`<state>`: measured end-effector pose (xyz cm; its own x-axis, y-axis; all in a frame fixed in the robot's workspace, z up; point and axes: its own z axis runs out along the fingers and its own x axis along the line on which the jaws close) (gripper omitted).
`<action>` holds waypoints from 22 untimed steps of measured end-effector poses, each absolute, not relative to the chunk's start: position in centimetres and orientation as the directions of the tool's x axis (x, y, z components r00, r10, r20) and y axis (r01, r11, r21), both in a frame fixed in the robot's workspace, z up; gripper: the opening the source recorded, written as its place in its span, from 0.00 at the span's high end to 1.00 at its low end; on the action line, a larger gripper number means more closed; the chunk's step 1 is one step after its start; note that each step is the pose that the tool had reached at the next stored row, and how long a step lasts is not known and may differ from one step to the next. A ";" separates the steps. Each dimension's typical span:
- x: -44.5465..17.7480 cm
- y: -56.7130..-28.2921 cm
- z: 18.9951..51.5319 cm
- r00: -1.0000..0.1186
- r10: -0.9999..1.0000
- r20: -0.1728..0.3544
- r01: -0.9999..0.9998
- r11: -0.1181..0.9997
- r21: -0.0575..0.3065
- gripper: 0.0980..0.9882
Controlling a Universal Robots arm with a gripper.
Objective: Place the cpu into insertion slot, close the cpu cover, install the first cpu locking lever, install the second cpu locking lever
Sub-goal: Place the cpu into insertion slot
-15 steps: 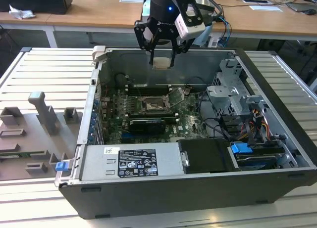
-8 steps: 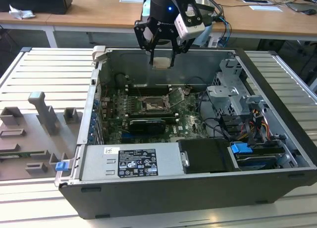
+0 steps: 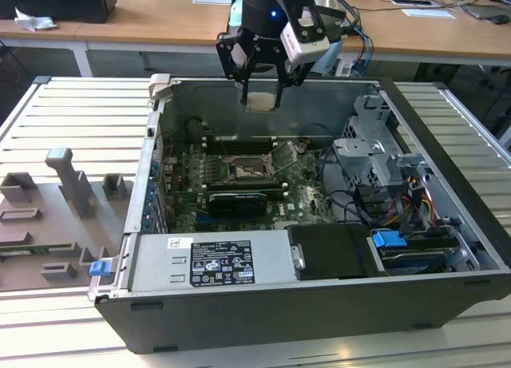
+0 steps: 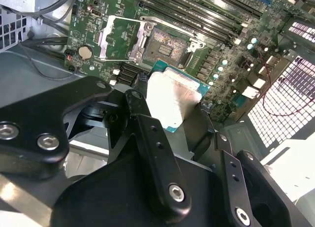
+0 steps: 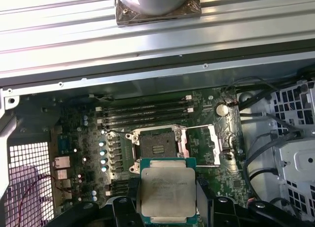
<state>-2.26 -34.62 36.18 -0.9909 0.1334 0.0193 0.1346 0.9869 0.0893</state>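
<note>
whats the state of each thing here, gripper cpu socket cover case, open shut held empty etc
gripper, shut on the cpu, above the open case
cpu, held in the gripper, not in the slot
insertion slot, empty and uncovered
cpu cover, open, folded back beside the slot
computer case, side open, green board exposed

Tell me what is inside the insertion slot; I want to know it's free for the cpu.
Only bare contacts in the insertion slot; cpu cover stands open. The cpu, in the gripper, hides one edge.
</note>
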 end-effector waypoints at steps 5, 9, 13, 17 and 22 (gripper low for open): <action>-2.3 -34.6 36.1 -0.985 0.170 0.019 0.171 0.981 0.089 0.51; -2.3 -34.6 36.1 -0.978 0.209 0.019 0.210 0.974 0.088 0.51; -2.3 -34.6 36.1 -0.972 0.236 0.019 0.237 0.968 0.088 0.51; -2.3 -34.6 35.9 -0.971 0.238 0.020 0.239 0.967 0.088 0.51; -2.3 -34.6 35.6 -0.971 0.238 0.020 0.239 0.967 0.087 0.51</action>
